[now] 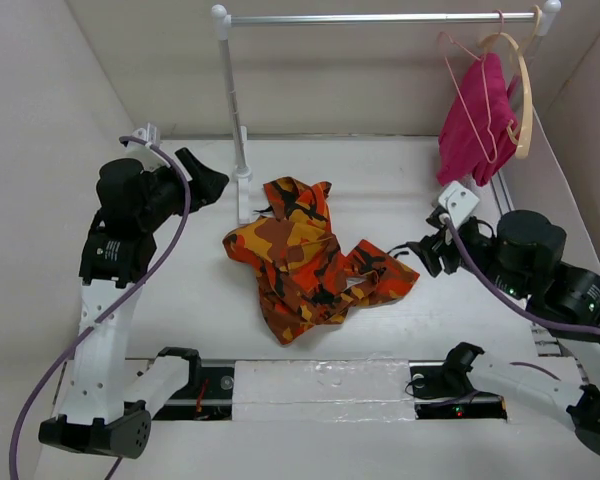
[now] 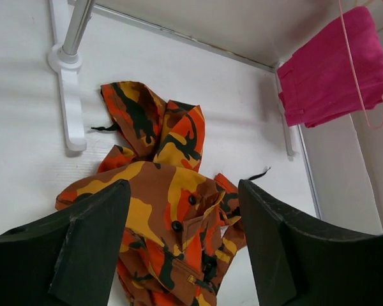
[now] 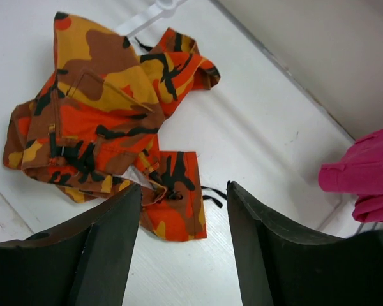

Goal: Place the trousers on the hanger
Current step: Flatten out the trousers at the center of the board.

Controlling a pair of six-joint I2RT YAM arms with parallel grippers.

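Overhead view looks down; both wrist views obliquely share the trousers (image 1: 300, 262).

Bright, even, soft-shadowed; sharp focus.
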